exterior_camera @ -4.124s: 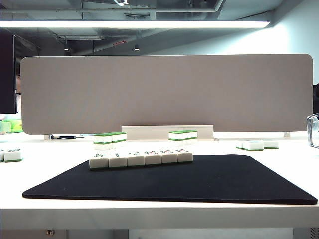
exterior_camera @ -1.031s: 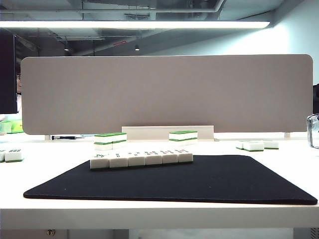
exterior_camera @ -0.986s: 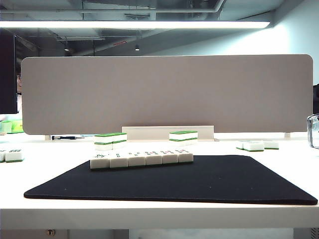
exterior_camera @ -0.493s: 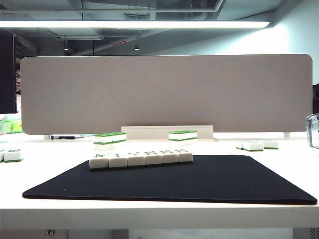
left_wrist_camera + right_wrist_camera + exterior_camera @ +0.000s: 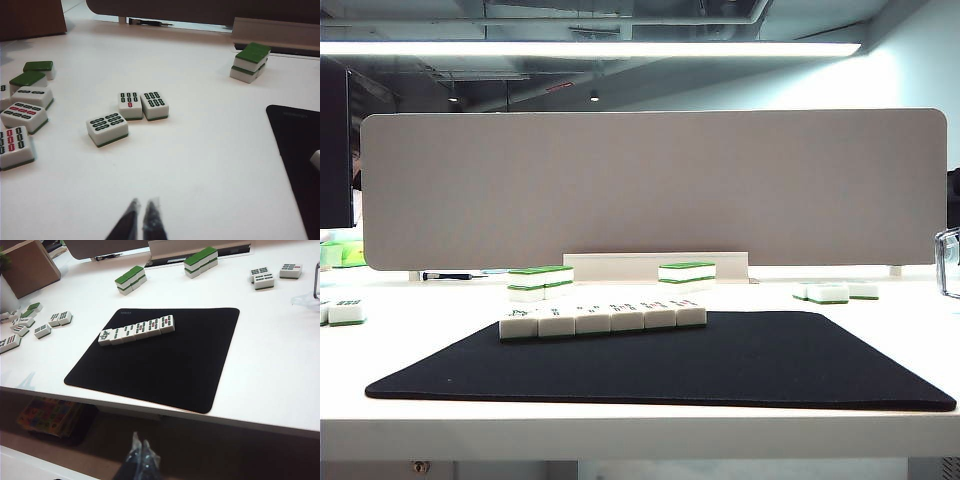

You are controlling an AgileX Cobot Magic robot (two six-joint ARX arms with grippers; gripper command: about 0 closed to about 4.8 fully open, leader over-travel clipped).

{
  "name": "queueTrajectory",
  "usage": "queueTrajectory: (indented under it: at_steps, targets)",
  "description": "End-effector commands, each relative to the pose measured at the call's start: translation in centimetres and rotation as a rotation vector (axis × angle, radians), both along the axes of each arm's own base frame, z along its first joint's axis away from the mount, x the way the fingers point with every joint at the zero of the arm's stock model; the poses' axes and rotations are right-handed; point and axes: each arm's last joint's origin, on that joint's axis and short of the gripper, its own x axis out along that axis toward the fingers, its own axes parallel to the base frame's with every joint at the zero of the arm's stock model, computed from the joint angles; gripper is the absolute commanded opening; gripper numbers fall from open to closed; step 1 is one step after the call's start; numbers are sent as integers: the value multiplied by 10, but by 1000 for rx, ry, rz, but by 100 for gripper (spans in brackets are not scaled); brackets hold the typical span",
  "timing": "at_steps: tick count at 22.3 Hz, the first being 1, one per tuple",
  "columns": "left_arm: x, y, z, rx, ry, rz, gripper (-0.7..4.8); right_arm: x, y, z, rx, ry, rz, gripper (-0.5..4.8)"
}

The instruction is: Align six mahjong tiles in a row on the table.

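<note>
Tiles [image 5: 137, 330] in a row on mat [image 5: 165, 365], well apart from both closed, empty grippers [image 5: 140, 220] [image 5: 140, 457].

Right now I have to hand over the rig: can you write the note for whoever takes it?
Left gripper: shut, empty, low over bare table, with loose tiles beyond it.
Right gripper: shut, empty, pulled back off the table's front edge.
Six mahjong tiles: face up in one touching row along the back edge of the black mat, slightly slanted in the right wrist view.
Done: the row looks complete.
Left: probably nothing; perhaps check that the row is straight. Spare tiles and green-topped stacks lie around the mat, untouched.
</note>
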Motion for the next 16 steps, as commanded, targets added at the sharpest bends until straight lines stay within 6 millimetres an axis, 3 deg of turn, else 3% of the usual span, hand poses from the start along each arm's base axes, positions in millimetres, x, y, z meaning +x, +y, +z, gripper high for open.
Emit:
queueTrajectory:
  at_steps: [1,5,9,13,16]
  targets:
    - [0,0,-1,3,14,-7,21,-2,-1,2,-48,-59,-15,-1]
    - [0,0,-1,3,14,-7,21,7,-2,9,-42,-149,-41,-1]
    - [0,0,-1,3,14,-7,21,38,-4,14,29,-304,-62,-1]
    - [0,0,-1,3,14,-7,21,78,-8,4,111,-436,-91,-1]
    - [0,0,-1,3,14,-7,21,96,-11,-10,138,-434,-154,-1]
